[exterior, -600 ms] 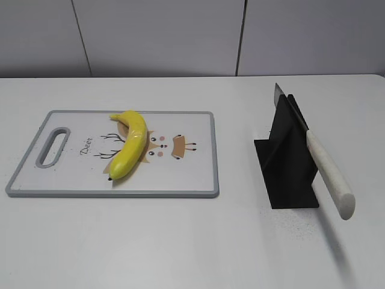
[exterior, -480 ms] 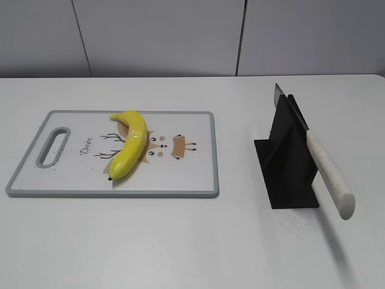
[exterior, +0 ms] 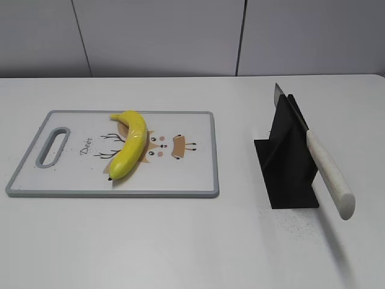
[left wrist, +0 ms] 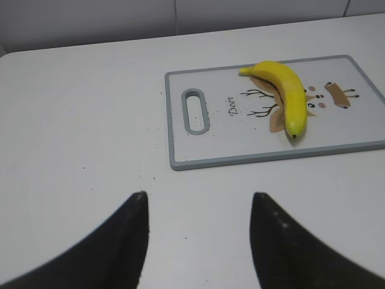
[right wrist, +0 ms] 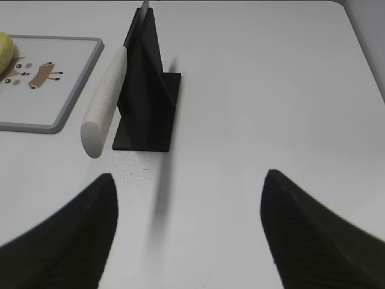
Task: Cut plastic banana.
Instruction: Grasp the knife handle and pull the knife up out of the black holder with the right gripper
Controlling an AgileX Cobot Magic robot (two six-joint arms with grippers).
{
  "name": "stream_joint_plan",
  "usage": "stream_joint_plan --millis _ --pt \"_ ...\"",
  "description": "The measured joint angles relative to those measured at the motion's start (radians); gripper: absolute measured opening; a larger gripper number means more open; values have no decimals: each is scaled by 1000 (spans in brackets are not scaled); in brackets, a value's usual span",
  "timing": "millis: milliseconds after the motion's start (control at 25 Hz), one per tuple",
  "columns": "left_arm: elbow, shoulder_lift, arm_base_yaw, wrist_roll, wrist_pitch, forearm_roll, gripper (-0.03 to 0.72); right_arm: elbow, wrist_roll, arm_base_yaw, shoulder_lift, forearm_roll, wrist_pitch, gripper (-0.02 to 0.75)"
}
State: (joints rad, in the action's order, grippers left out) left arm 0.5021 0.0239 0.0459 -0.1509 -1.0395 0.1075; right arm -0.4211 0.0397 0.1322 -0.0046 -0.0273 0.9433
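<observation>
The yellow plastic banana (exterior: 129, 144) lies on a white cutting board (exterior: 180, 174) with a grey rim and a deer drawing; both also show in the left wrist view, banana (left wrist: 287, 95) and board (left wrist: 228, 141). A knife with a white handle (exterior: 328, 173) rests slanted in a black stand (exterior: 287, 162), handle toward the front; it also shows in the right wrist view (right wrist: 105, 102). My left gripper (left wrist: 198, 198) is open and empty over bare table in front of the board's handle end. My right gripper (right wrist: 189, 177) is open and empty in front of the stand. Neither gripper shows in the exterior view.
The board's grey handle slot (exterior: 53, 146) is at its left end. The white table (exterior: 192, 241) runs to a grey panelled wall at the back. The table's right edge (right wrist: 361, 54) shows in the right wrist view.
</observation>
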Motion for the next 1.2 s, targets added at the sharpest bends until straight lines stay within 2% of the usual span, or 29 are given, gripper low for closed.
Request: stream_joint_plan --millis 1200 --pt "0 0 0 0 0 0 521 -13 0 0 5 7 1 578"
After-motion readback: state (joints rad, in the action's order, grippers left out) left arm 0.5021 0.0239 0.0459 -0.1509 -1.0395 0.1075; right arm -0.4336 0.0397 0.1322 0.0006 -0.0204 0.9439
